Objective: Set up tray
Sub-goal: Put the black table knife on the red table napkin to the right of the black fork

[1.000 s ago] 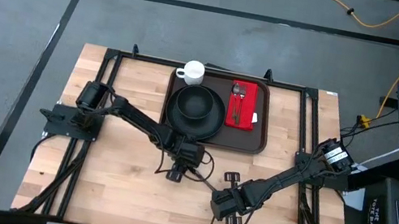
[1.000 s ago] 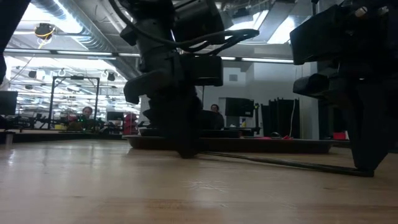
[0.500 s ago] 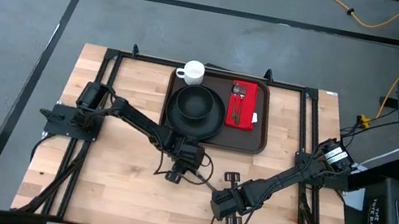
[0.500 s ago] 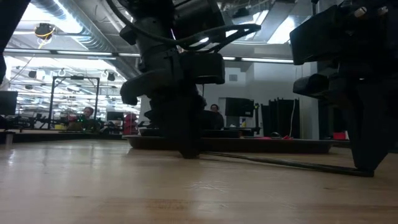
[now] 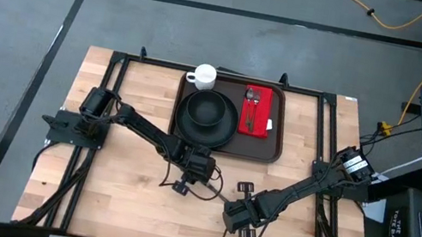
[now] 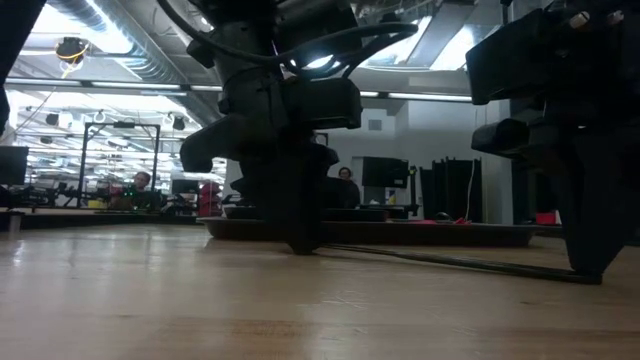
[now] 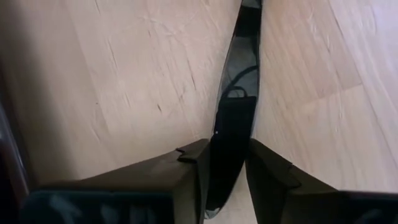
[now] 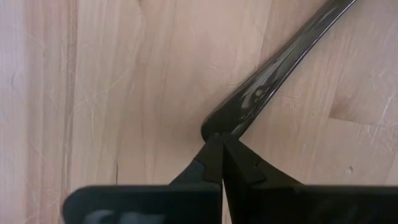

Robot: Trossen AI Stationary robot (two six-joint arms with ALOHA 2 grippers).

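A long dark glossy utensil (image 6: pixel 450 262), a knife by its look, lies flat on the wooden table in front of the tray (image 5: pixel 271 150). My left gripper (image 7: pixel 225 177) stands over one end of it, shut on it; it also shows in the low view (image 6: pixel 303 244). My right gripper (image 8: pixel 219 138) is shut, its tips at the utensil's other, rounded end (image 8: pixel 219 126), and points down at the table (image 6: pixel 590 272). The tray holds a black bowl on a black plate (image 5: pixel 208 116) and a red napkin (image 5: pixel 256 109) with cutlery on it. My left gripper has the utensil's broad part (image 7: pixel 231 134) pinched between its two fingers (image 7: pixel 194 171), one on each long edge. The fingers come from above, pointing down, and lie across the utensil, which rests flat on the table. My right gripper's shut fingertips (image 8: pixel 214 152) meet the utensil's rounded end (image 8: pixel 217 129) from above; that end lies on the table.
A white cup (image 5: pixel 202 75) stands at the tray's far left corner. The tray lies against the far middle of the table. Bare wood (image 5: pixel 110 197) spreads to the left and near side. Cables hang from both wrists.
My left wrist has turned a little over the utensil's end, staying low. The utensil and my right gripper have kept still.
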